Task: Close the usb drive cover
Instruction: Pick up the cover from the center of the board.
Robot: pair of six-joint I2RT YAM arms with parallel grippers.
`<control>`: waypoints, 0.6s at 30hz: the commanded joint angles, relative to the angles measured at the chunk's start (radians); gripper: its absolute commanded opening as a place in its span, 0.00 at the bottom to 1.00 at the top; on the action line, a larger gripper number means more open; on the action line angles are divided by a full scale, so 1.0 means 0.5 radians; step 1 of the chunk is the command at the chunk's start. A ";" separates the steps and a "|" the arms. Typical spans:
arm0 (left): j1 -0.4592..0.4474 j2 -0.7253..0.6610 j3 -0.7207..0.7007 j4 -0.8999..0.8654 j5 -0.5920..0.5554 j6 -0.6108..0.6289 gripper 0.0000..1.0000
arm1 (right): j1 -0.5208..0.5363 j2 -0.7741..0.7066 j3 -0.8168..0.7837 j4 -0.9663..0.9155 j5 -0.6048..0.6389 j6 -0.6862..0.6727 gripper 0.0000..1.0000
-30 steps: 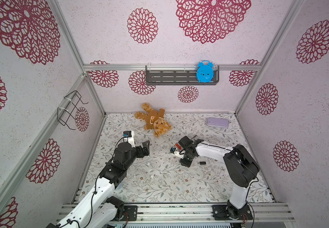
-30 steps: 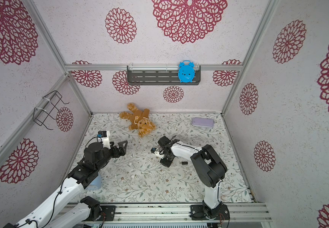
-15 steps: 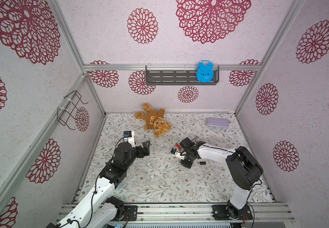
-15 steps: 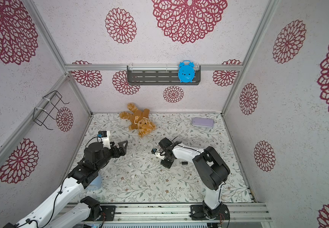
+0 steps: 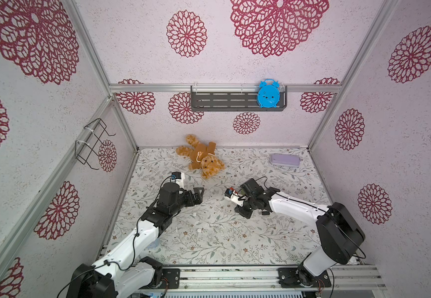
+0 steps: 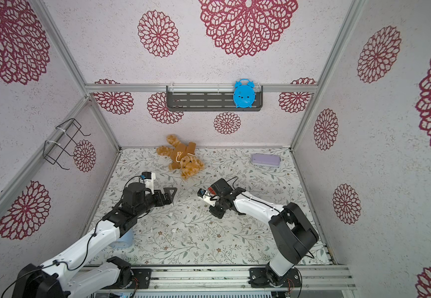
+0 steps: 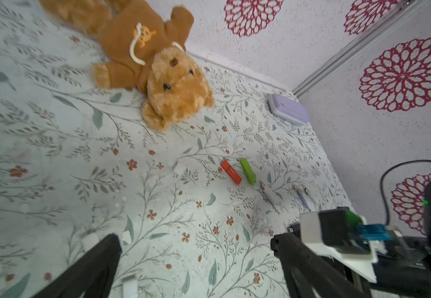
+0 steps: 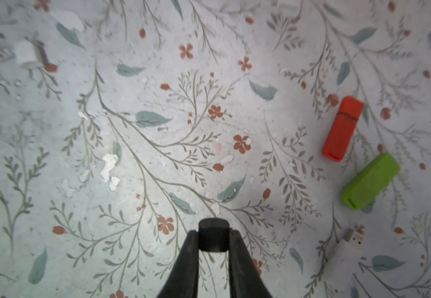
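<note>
The right claw (image 8: 213,233) is pinched nearly shut on a little black cap (image 8: 213,243). It holds the cap by its two sides, just above the table (image 8: 131,144). The cap looks tiny, light and hard, with smooth plastic sides. I think it could slip or pop out if it is squeezed crooked. The sides are the good place to hold it, with the open end left free. Close beside the claw lies a white stick (image 8: 342,249) with its metal plug bare. I guess that is the one to cover, but I cannot tell if this black cap is its own. A bit farther from the claw lie a green stick (image 8: 370,182) and an orange stick (image 8: 342,129), with no plug showing. The right arm (image 5: 294,206) reaches out long and low, with the claw tipped down at the table. Across from it, the left claw (image 5: 198,196) is wide open and holds nothing, at the end of a bent left arm (image 5: 142,232).
</note>
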 commanded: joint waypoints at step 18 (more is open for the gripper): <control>-0.079 1.091 0.395 0.645 1.465 -0.464 0.68 | 0.073 -0.398 -0.220 0.455 -0.095 0.001 0.22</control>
